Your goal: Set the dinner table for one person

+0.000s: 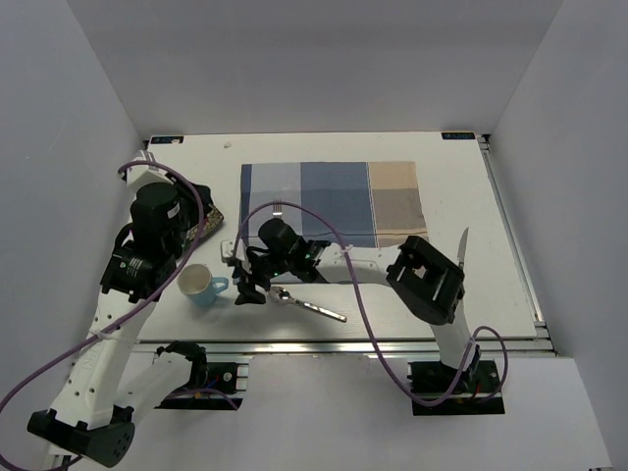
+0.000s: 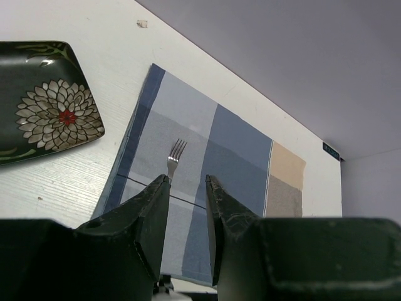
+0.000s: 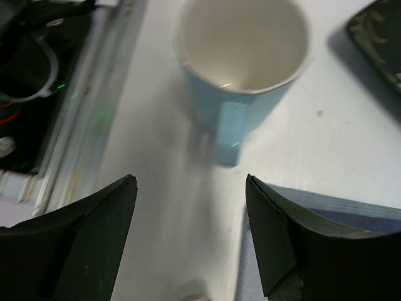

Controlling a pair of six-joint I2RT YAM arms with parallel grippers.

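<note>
The dinner table (image 1: 456,167) is a white top with a checked blue-and-beige placemat (image 1: 334,201) in its middle. A fork (image 2: 176,152) lies on the placemat's left part. In the left wrist view my left gripper (image 2: 188,182) hangs high up, left of the mat, jaws a little apart with nothing between them. A light blue cup (image 1: 201,285) stands upright near the front left. My right gripper (image 1: 243,287) reaches in from the right and sits just short of the cup (image 3: 241,56), open wide and empty (image 3: 191,182).
A dark rectangular plate with a flower pattern (image 2: 47,106) lies left of the placemat, partly under the left arm (image 1: 157,231). A spoon (image 1: 312,306) lies near the front rail (image 1: 343,343). A knife (image 1: 461,250) lies right of the mat.
</note>
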